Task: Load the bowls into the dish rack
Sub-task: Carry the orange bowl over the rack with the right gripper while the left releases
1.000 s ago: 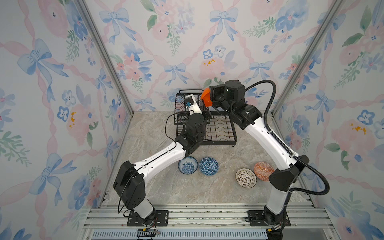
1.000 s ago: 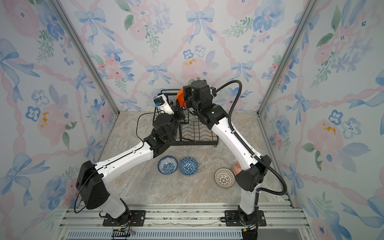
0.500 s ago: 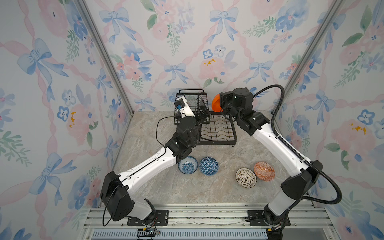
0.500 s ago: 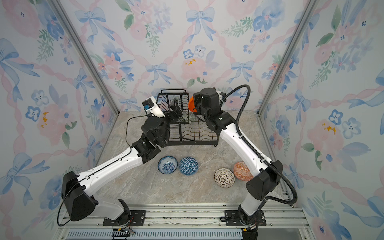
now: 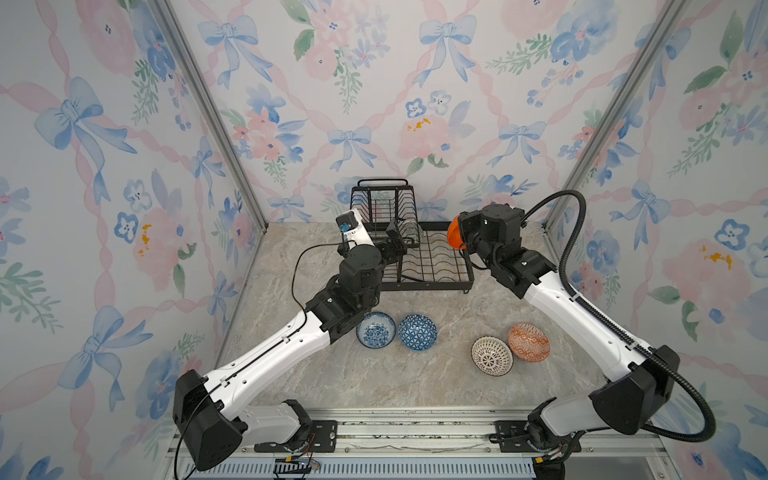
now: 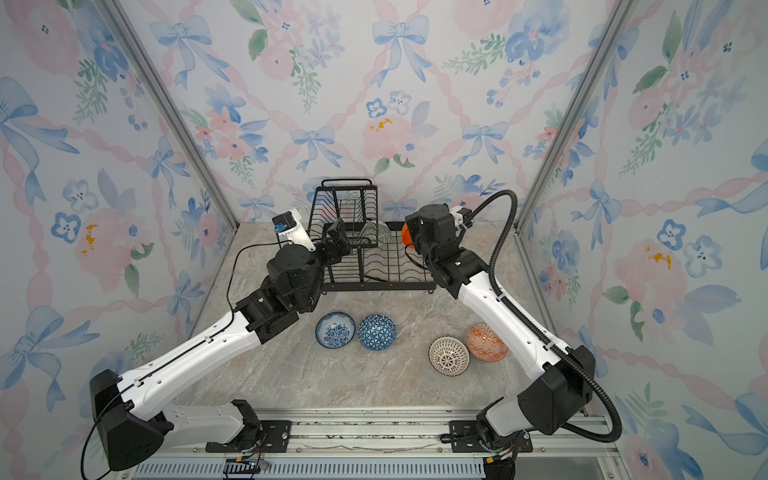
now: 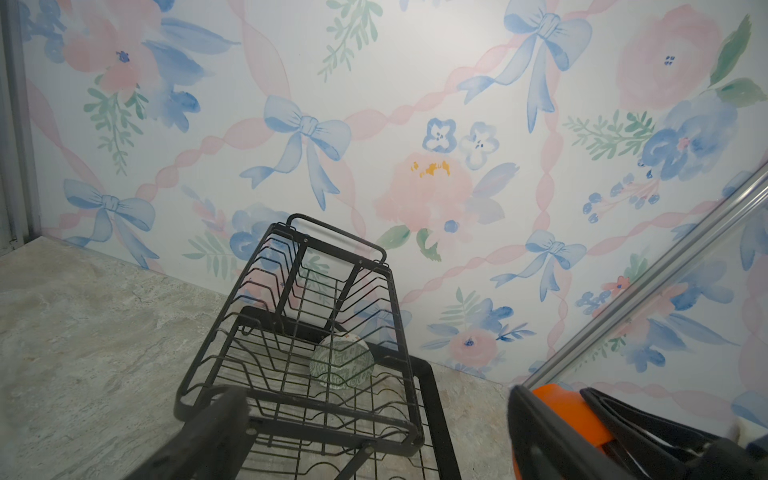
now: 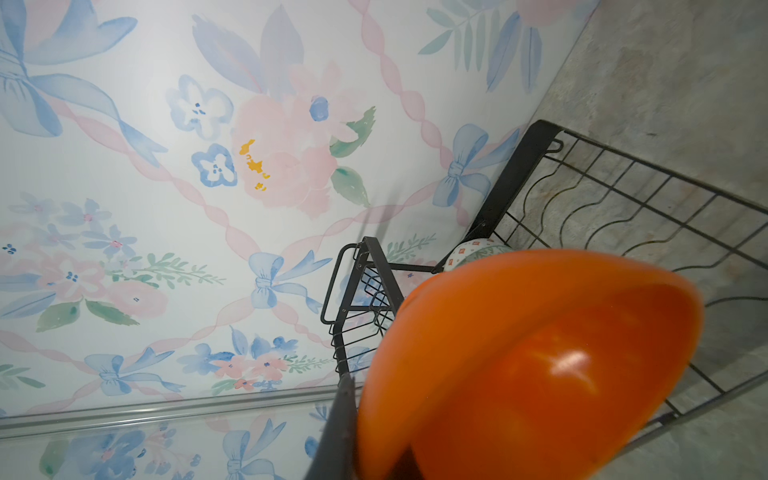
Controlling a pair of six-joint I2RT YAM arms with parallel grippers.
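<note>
The black wire dish rack stands at the back wall. A pale green bowl leans on edge in its lower tray, under the raised basket. My left gripper hangs open beside the basket, holding nothing. My right gripper is shut on the rim of the plain orange bowl above the tray's far right corner. On the table lie a blue-floral bowl, a blue triangle-patterned bowl, a white lattice bowl and an orange-red patterned bowl.
Floral walls close in the marble table on three sides, with metal corner posts near the rack. The rack's handle rises at the back. A black cable loops off my left wrist.
My left gripper opened, let go of the orange bowl and drew back towards the left. My right gripper carried the orange bowl rightwards and lower, off the upper basket.
</note>
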